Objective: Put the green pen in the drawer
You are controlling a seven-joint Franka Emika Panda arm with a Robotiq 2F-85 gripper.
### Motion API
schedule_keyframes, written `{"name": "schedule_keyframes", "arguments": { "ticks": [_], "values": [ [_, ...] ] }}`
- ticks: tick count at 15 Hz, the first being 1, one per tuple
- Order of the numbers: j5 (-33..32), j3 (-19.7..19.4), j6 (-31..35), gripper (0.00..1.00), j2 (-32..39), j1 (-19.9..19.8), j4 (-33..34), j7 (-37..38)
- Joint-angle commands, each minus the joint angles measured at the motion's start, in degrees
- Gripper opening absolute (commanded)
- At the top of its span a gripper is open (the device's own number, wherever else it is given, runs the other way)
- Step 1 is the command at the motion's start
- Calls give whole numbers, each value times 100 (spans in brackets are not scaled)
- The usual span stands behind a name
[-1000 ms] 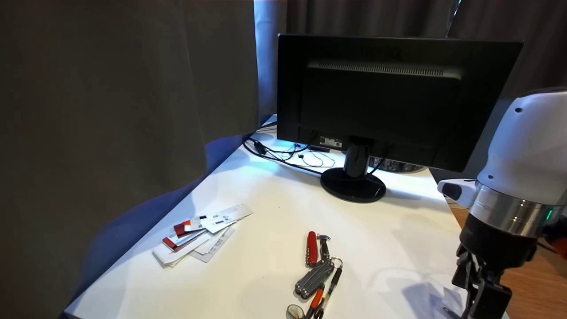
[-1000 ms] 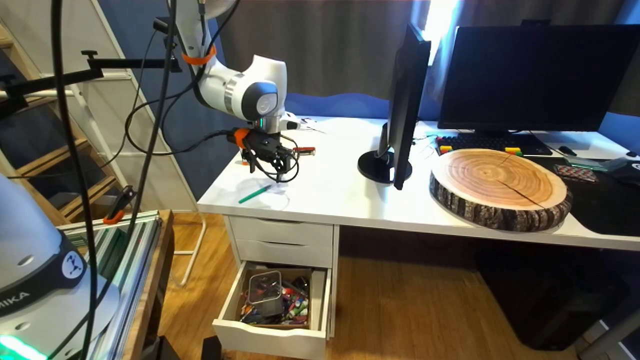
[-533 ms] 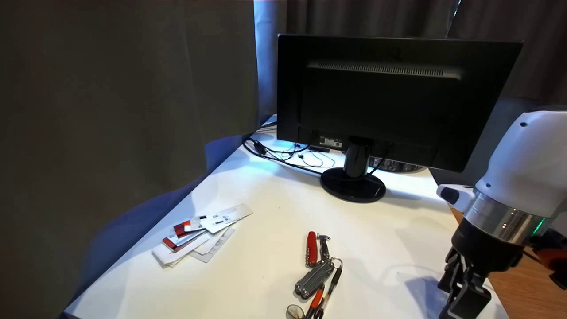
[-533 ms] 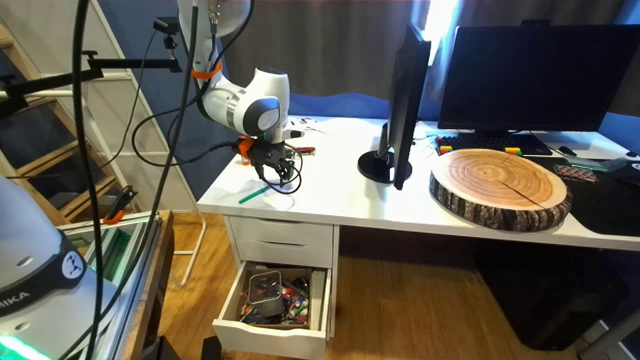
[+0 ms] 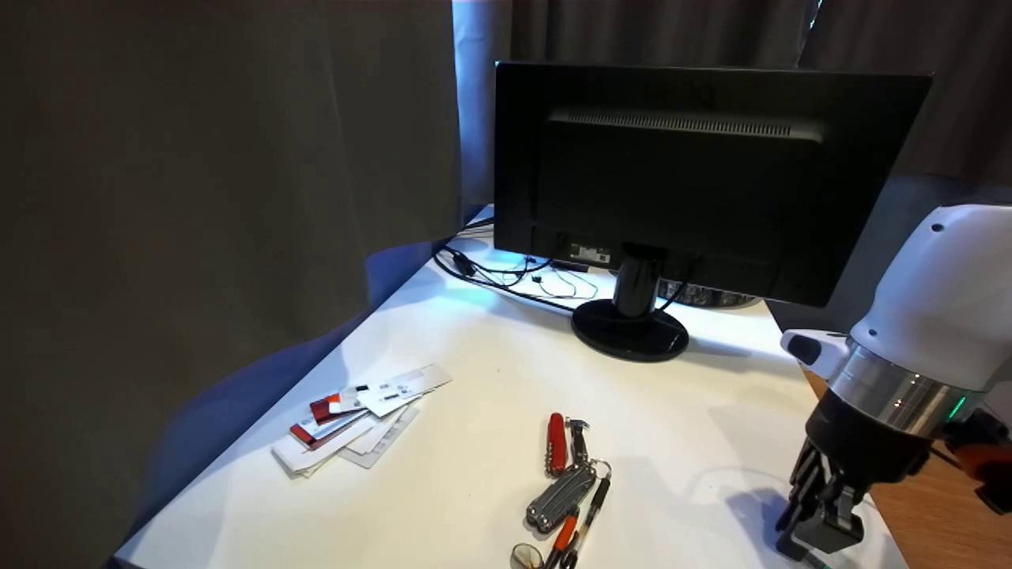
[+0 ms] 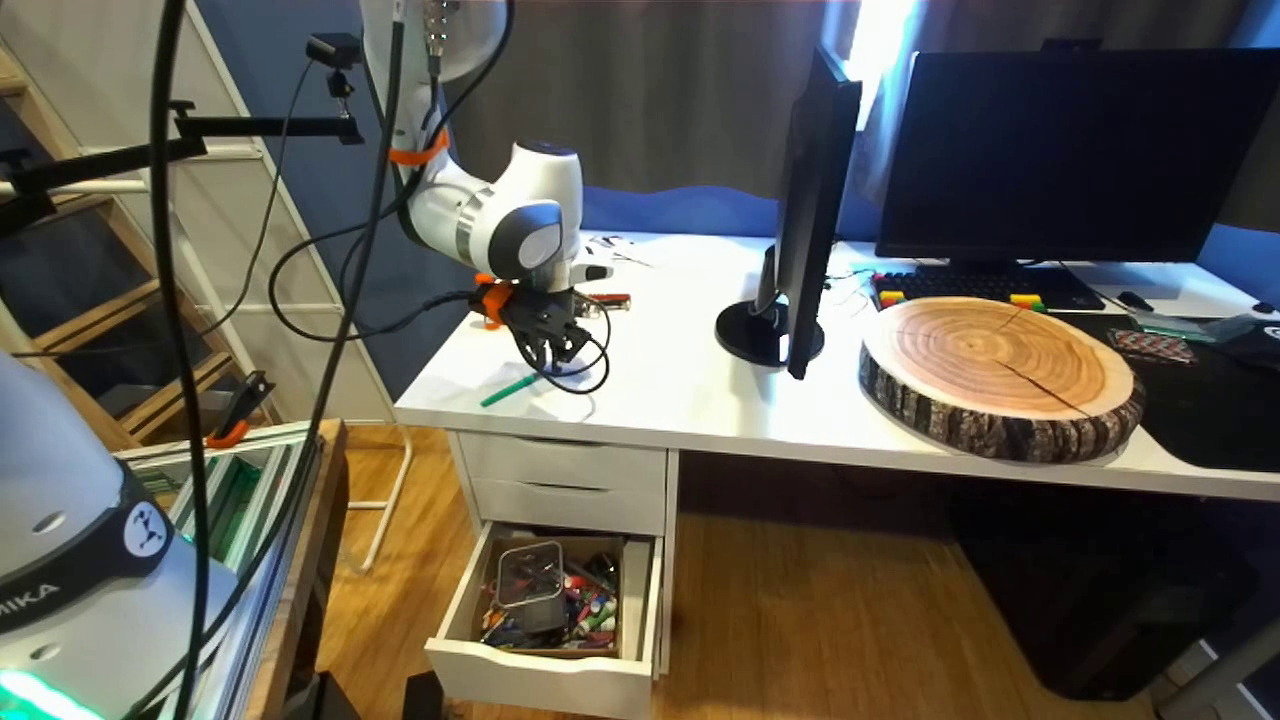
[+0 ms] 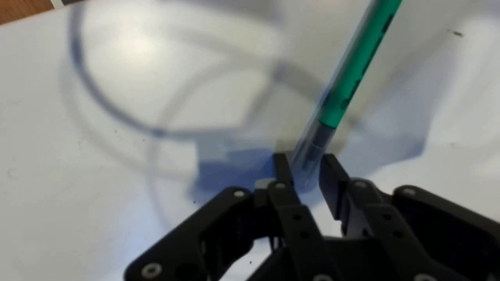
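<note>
Pincer (image 7: 306,168) set narrow; the clear end of the green pen (image 7: 360,62) is between its closing fingers (image 7: 332,171). In an exterior view the pen's free green end is pointed toward the bench (image 6: 655,390) corner above the open drawer (image 6: 550,680), close to the front edge.

The green pen (image 7: 359,62) is cut off by the wrist view's top edge.
</note>
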Motion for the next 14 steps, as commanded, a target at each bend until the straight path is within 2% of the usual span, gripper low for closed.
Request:
{"name": "schedule_keyframes", "arguments": {
  "ticks": [1,4,10,14],
  "values": [
    [-100,442,299,1,-64,-484,-327,-455],
    [-109,1147,526,4,-94,-1267,-682,-1128],
    [-519,2676,870,4,-77,-3234,-1468,-2308],
    [-1199,3247,1134,4,219,-4285,-1820,-3063]
  ]
}}
